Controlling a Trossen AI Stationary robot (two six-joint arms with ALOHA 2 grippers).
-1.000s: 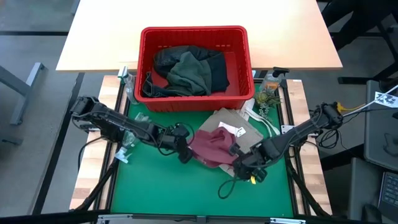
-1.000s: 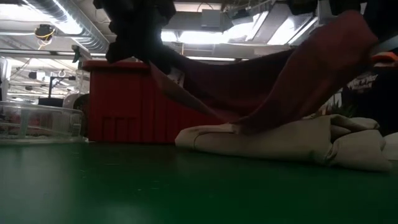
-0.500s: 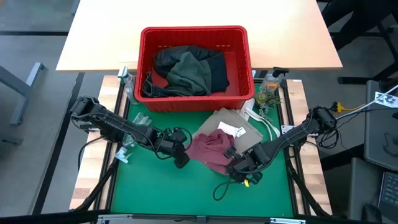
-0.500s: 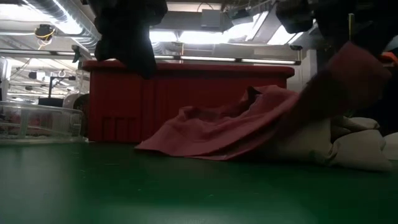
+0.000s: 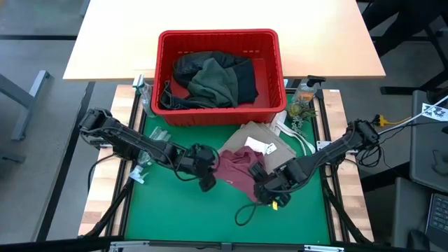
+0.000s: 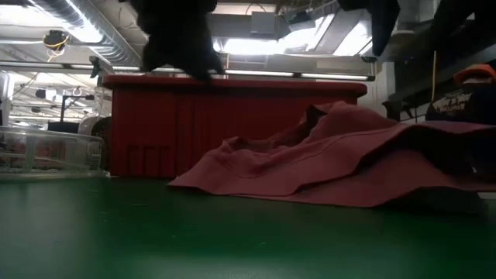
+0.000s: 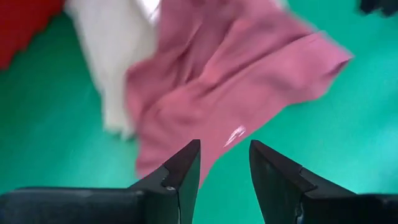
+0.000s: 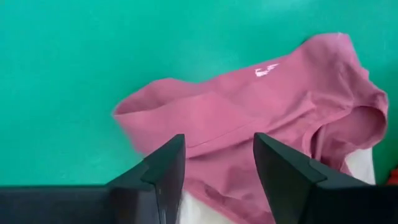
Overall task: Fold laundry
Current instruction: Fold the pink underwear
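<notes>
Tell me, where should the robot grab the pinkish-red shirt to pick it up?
Probably at a loose edge. The maroon piece lies crumpled on the green mat, partly over the tan top. The left gripper hangs open just above its thin edge, so coming down from the left side there looks easiest. The right gripper, also open, could take the opposite edge.

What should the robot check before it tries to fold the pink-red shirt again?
1. Left claw empty and open over the maroon piece: ok.
2. Right claw empty and open above the same cloth: ok.
3. Maroon piece spread flat: not ok, it lies bunched with wrinkles on the green mat.
4. Maroon piece free of other clothes: not ok, it partly overlaps the tan top.
5. Bare mat in front to spread it on: ok.
6. Other clothes staying in the red basket: ok.
</notes>
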